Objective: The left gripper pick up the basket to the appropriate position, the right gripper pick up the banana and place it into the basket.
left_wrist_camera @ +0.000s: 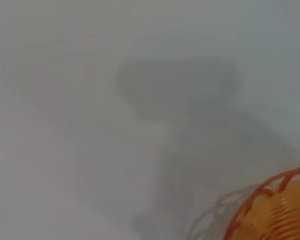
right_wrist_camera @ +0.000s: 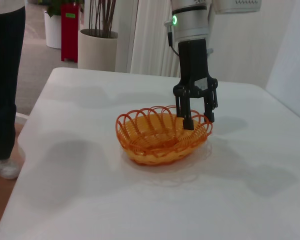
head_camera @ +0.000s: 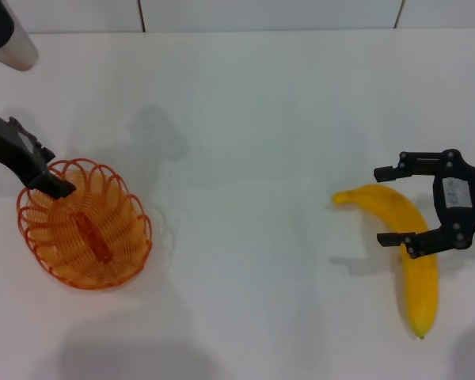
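straddling the far left rim of the basket (head_camera: 85, 229) with the left claw (right_wrist_camera: 196, 118), one finger inside and one outside, parted widely and not clearly clamped; hovering wide open with the right claw (head_camera: 388, 204) just above the upper part of the banana (head_camera: 408, 245); lying on the surface (head_camera: 261, 119) with its long axis running across the finger gap, stem end beyond the fingertips, far from the basket.

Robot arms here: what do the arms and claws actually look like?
The left gripper is a black two-fingered claw on a long black body, below a silver-grey arm with a glowing green ring light. The right gripper is also a black two-fingered claw, with a white label on its body.
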Robot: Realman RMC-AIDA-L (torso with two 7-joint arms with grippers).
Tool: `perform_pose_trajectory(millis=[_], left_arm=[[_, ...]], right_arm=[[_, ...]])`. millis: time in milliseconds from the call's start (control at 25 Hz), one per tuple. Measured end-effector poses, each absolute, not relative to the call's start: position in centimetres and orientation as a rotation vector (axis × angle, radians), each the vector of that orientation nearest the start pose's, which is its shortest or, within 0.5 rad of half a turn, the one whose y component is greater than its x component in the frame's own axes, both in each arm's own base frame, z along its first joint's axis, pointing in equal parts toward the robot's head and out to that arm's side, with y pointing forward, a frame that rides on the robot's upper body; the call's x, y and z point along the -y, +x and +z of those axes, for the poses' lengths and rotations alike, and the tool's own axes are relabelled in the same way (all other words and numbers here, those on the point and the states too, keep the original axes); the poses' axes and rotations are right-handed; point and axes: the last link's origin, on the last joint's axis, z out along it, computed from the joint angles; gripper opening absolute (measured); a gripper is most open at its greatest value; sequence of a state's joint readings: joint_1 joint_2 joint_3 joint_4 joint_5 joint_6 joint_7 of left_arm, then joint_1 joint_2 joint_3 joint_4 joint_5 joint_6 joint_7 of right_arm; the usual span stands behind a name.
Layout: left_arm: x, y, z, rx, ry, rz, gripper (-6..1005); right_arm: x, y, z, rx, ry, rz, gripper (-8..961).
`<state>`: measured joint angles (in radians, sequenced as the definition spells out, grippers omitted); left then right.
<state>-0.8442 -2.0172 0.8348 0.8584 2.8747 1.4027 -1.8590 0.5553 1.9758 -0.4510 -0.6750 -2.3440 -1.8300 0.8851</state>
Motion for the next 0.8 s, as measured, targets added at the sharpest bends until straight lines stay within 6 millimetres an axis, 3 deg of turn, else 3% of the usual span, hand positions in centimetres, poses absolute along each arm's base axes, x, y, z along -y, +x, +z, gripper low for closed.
perform_pose_trajectory(millis=[160,800], left_arm=[[-41.55,-24.89,4.69,0.553,-2.636,0.626,713],[-41.64,-24.89,4.47,0.589,-2.609,0.624,185]], right_arm=[[-30.41,29.34,4.92,0.060,-2.905,0.453,845],[-30.39,29.38,4.92,0.053,-2.904,0.460,841]])
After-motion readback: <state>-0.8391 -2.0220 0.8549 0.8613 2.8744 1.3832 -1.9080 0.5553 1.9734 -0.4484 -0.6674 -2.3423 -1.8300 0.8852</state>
